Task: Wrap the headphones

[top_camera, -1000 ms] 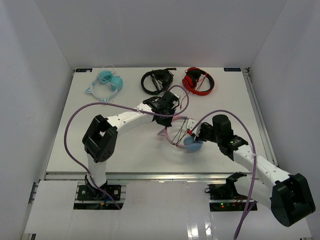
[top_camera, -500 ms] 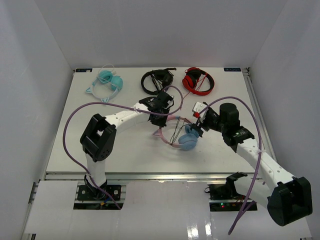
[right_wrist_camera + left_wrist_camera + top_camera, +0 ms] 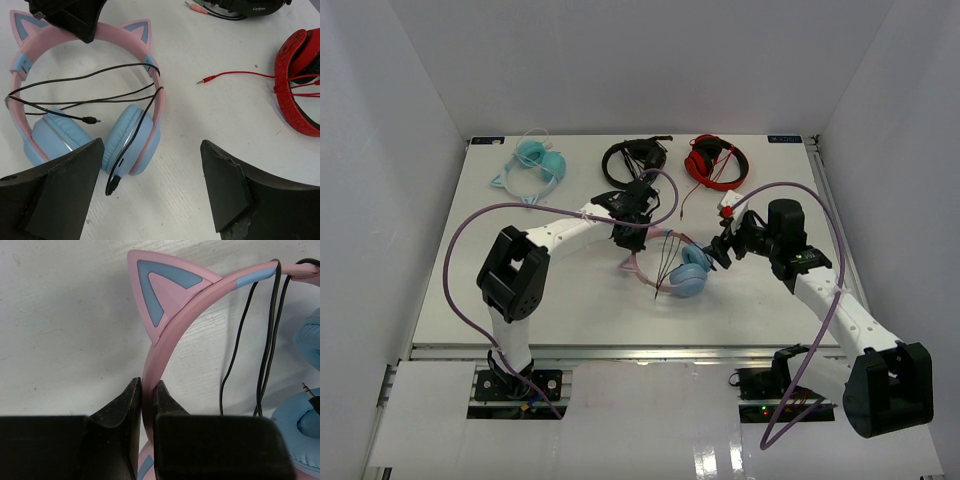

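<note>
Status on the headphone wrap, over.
Left gripper shut on the headphones. Right gripper open, empty. Cable looped over headband, plug loose. Nothing in the way.

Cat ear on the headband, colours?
The cat ear is pink with a light-blue inset; left wrist view shows it best.

Apparently the left claw [image 3: 631, 239] grips headphones [image 3: 688, 280].

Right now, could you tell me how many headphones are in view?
4: teal cat-ear pair far left; black pair far centre; red pair far right; pink-banded, blue-cupped pair mid-table.
</note>
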`<state>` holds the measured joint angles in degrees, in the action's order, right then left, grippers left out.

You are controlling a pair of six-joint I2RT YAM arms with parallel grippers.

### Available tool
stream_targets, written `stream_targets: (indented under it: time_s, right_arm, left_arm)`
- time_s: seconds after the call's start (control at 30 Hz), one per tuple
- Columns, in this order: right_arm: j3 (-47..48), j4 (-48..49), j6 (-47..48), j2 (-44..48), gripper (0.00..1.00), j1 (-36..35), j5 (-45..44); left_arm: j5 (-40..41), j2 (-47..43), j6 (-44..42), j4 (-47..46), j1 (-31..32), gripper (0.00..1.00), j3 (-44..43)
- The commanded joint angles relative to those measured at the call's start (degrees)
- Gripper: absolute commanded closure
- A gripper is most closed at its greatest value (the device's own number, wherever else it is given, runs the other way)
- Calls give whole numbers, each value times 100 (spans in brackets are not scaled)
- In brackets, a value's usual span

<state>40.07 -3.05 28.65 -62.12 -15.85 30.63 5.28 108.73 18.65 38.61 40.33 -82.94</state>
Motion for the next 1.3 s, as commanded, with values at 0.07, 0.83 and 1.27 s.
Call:
stream_targets:
  time_s: [0.07, 0.83, 1.27]
  right_arm:
    - [102, -45, -233, 283, 15, 530, 1405]
    - [307, -3713, 4942, -10, 15, 441, 3116]
    - [429, -1782, 3640, 23, 12, -606, 1556]
  left_arm:
    - [-202, -562, -10, -145, -176, 100, 7]
    - [-465, -212, -187, -425, -272, 100, 453]
    - [-707, -51, 52, -534, -278, 99, 532]
